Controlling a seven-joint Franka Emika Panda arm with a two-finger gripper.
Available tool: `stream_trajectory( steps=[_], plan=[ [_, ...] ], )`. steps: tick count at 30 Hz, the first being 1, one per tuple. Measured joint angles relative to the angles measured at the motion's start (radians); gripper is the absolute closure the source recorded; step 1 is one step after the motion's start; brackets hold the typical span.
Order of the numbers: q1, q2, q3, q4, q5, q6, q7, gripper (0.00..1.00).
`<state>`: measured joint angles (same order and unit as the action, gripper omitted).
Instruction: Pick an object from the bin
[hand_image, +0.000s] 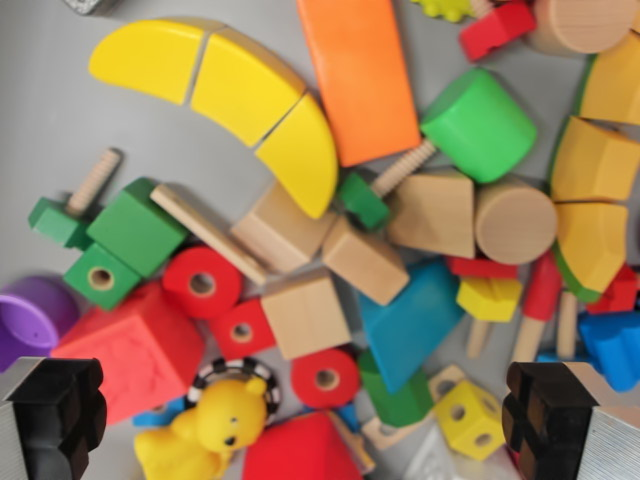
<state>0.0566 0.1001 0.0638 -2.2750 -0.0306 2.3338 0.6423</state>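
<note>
Nothing is picked yet: the gripper (300, 420) hangs above the bin (40, 150), jaws wide apart and empty, over the yellow bear (228, 420) among crowded toy blocks (305, 315).

Grey bin floor (40, 130). Yellow curved wooden arch (235, 95), three segments. Orange flat rectangular block (360, 75). Green wooden cylinder (478, 125). Blue wedge block (410, 320). Red textured cube (130, 350). Yellow glossy bear (215, 430) against a black-and-white striped ring (235, 372).
</note>
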Motion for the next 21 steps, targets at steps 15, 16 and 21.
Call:
stream_trajectory(
  steps=[15,16,21],
  plan=[
    [0.041,0.028,0.038,-0.086,0.0,0.126,-0.075,0.0],
    [0.045,0.032,0.04,-0.091,0.0,0.135,-0.08,0.0],
    [0.06,0.047,0.052,-0.114,-0.002,0.178,-0.102,0.0]
  ],
)
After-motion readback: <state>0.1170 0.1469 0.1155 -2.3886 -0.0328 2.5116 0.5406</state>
